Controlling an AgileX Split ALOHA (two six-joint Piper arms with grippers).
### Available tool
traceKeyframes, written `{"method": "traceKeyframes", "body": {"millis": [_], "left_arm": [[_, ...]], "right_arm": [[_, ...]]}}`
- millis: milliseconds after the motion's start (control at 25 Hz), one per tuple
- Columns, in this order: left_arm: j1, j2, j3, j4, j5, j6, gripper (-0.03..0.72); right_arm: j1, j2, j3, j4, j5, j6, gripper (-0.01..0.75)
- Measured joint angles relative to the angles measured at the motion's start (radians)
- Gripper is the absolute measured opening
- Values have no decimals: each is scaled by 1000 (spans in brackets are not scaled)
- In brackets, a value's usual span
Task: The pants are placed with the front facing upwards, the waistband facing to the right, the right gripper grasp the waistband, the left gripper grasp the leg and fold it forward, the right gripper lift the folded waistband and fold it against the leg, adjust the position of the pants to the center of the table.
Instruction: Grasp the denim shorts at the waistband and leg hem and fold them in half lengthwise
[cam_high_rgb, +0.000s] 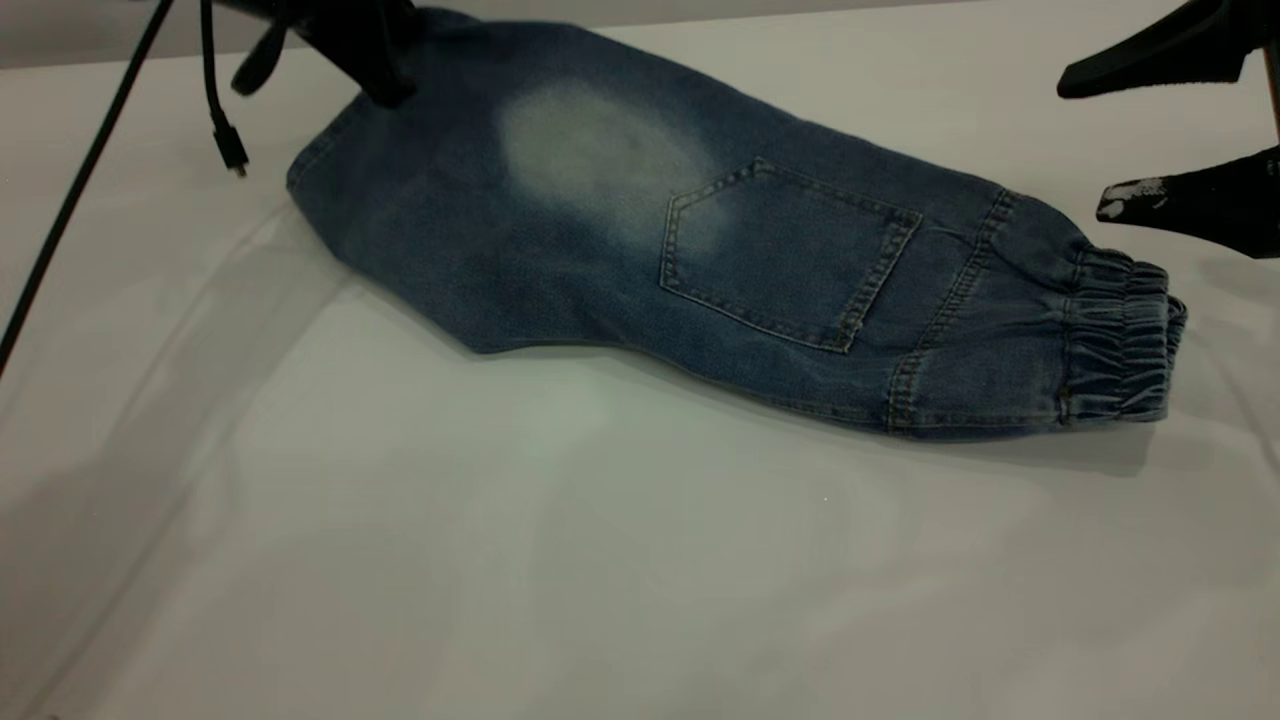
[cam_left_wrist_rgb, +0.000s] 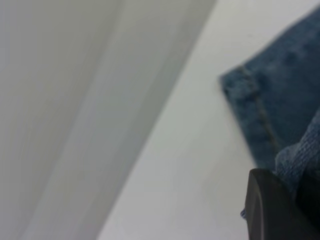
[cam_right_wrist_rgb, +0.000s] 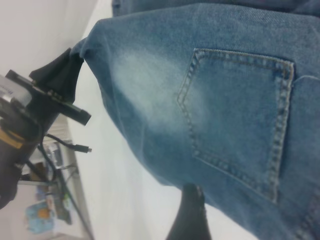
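The blue denim pants (cam_high_rgb: 560, 230) lie lengthwise on the white table (cam_high_rgb: 500, 560), with a pale bleached patch and a pentagonal pocket (cam_high_rgb: 790, 250) facing up. The gathered waistband (cam_high_rgb: 1125, 335) is the right end. At the far left end my left gripper (cam_high_rgb: 385, 85) is shut on the leg corner. The left wrist view shows denim (cam_left_wrist_rgb: 280, 105) bunched against one black finger (cam_left_wrist_rgb: 267, 212). My right gripper (cam_high_rgb: 1085, 145) hovers open just beyond the waistband, touching nothing. One of its fingers (cam_right_wrist_rgb: 190, 215) shows over the pants' edge (cam_right_wrist_rgb: 225, 100), with the left gripper (cam_right_wrist_rgb: 62, 82) farther off pinching the corner.
A black cable with a small plug (cam_high_rgb: 228, 145) dangles beside the left gripper, and another cable (cam_high_rgb: 70, 210) slants down the left side. The table's cloth has soft creases. Bare white surface stretches in front of the pants.
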Motion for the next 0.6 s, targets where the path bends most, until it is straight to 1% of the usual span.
{"method": "traceKeyframes", "body": {"millis": [160,440,600], "left_arm": [[5,8,-48,0,5,0,135],[8,52,-71,-1,12,-7,269],[8,57,-71,-4,19,-12,342]], "right_arm": [[0,0,0,-41,52,56,521],[0,0,1,-83,52,77,522],[0,0,1,-147,30,147,522]]}}
